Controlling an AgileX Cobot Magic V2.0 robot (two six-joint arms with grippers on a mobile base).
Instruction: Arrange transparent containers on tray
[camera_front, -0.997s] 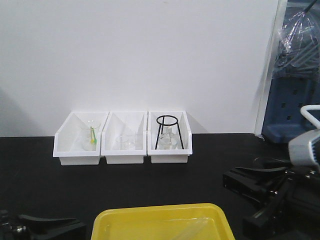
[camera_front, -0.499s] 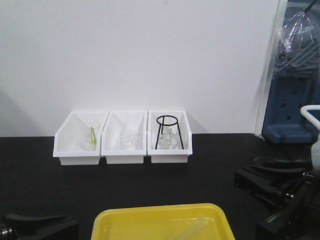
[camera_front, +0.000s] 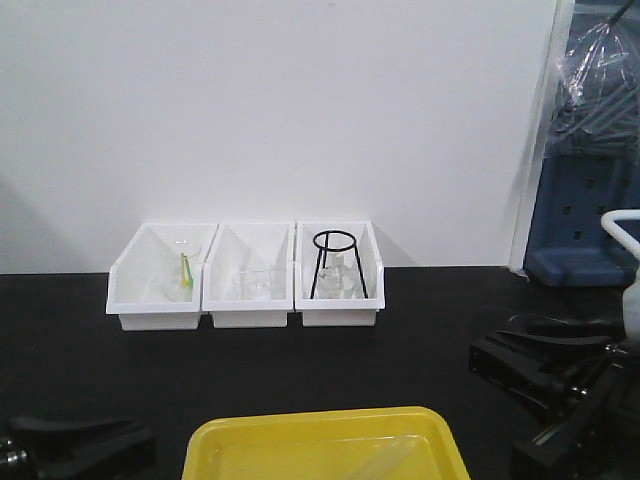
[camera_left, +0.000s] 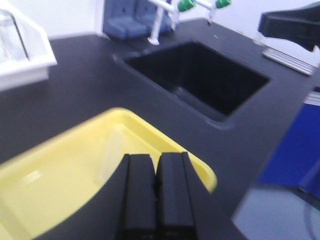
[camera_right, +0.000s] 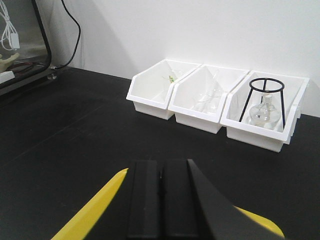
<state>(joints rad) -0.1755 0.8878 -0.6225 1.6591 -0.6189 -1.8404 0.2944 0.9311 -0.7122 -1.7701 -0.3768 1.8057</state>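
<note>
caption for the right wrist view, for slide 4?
Right tool shut and empty above the yellow tray, facing three white bins of glassware along the wall.

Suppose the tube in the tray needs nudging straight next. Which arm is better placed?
Probably the left. The left gripper, shut, points across the tray, where a test tube lies. The right gripper, also shut, faces the white bins.

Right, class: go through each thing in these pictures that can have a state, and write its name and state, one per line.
Left pincer: shut, holding nothing, above the tray.
Right pincer: shut, holding nothing.
Yellow tray: flat on the black bench, clear test tubes lying in it.
Three white bins: upright, open-topped, glassware inside.
Black ring stand: upright in the right-hand bin, over a flask.
Sink: looks dry and bare.
</note>
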